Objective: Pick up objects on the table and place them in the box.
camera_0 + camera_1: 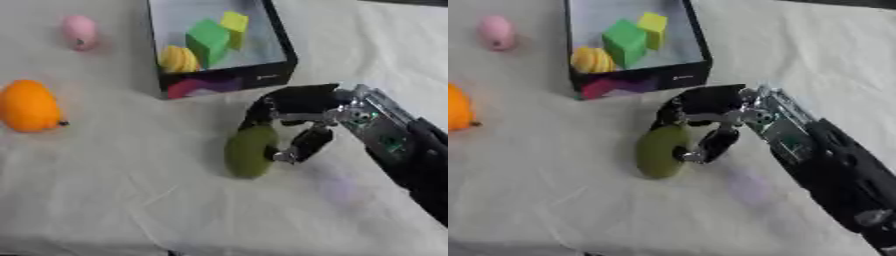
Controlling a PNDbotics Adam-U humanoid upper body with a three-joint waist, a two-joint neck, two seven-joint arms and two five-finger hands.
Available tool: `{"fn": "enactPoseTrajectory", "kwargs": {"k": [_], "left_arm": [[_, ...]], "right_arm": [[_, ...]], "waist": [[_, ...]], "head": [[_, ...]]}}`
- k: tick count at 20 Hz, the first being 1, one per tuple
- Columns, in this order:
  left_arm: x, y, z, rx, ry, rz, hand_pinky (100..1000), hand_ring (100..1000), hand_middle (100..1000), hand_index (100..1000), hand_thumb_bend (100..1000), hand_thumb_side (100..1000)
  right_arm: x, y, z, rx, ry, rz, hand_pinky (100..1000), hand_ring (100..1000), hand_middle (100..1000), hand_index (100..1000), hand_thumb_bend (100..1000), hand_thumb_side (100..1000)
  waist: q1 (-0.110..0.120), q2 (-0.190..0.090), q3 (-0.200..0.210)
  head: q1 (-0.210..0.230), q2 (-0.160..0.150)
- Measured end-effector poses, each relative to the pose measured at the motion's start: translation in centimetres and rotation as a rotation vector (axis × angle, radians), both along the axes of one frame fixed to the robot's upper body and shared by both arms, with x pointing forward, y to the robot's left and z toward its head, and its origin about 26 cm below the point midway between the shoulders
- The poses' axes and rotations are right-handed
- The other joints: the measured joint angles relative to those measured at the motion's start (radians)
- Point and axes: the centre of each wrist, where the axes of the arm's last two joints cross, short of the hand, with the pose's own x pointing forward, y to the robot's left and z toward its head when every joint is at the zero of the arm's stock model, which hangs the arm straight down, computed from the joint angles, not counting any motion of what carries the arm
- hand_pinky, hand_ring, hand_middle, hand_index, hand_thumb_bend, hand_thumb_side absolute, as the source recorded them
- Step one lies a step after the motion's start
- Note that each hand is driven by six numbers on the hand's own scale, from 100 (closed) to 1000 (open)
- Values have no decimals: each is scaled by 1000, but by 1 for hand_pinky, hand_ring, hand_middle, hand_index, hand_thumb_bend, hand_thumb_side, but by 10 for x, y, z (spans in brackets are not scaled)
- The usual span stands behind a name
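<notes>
The right hand (293, 122) reaches in from the right, its fingers and thumb curled round an olive-green oval object (250, 151) that sits on the white cloth (131, 200) at its fingertips. Just beyond the hand stands the black box (229, 80), holding a green block (206, 41), a yellow block (234, 23) and a yellow ridged piece (178, 59). Well off to the hand's left lie an orange fruit (30, 106) and, farther back, a small pink object (79, 32).

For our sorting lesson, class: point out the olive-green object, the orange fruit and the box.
olive-green object (249, 152): left eye view, middle of its face, held by the right hand (302, 112).
orange fruit (30, 106): left eye view, centre of its body.
box (229, 81): left eye view, dark front wall.
</notes>
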Motion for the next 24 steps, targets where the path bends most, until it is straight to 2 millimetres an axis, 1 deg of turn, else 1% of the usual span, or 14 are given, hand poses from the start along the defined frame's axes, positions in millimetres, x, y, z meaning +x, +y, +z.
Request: {"fn": "enactPoseTrajectory", "kwargs": {"k": [1,2,3,4,5,6,10,15,21,24], "left_arm": [[0,0,0,0,0,0,983,772,643,671,126,901],[0,0,0,0,0,0,983,772,643,671,126,901],[0,0,0,0,0,0,983,772,643,671,125,897],[0,0,0,0,0,0,983,772,643,671,125,896],[0,0,0,0,0,0,983,772,643,672,129,898],[0,0,0,0,0,1,983,772,643,672,124,892],[-1,2,-1,0,3,7,983,772,643,672,123,889],[-2,3,-3,0,8,10,983,773,643,672,122,888],[-4,3,-4,0,13,12,984,774,643,672,122,890],[-4,3,-4,0,14,13,984,774,643,672,123,890]], "right_arm": [[-1,-1,0,12,9,2,772,678,559,726,100,283],[-3,-1,2,27,16,6,772,678,559,726,100,283],[-5,-1,4,42,22,12,745,637,529,701,100,285],[-7,-1,6,56,28,18,743,635,528,700,100,286],[-9,-2,10,67,30,24,731,621,517,689,100,328],[-12,-3,14,77,30,31,729,620,515,687,100,304],[-24,-8,36,109,8,65,714,602,496,666,100,311],[-38,-15,60,131,-26,101,693,571,462,625,100,286],[-47,-22,80,158,-57,125,694,572,463,625,100,282],[-50,-27,93,177,-94,139,696,575,466,627,100,270]], "waist": [[0,0,-3],[0,0,-6],[0,0,-8],[0,0,-10],[0,0,-11],[0,-1,-13],[0,-1,-22],[0,-6,-29],[0,-9,-30],[0,-10,-30]], "head": [[2,0],[3,0],[5,0],[6,0],[8,0],[9,0],[12,1],[14,1],[16,1],[16,1]]}}
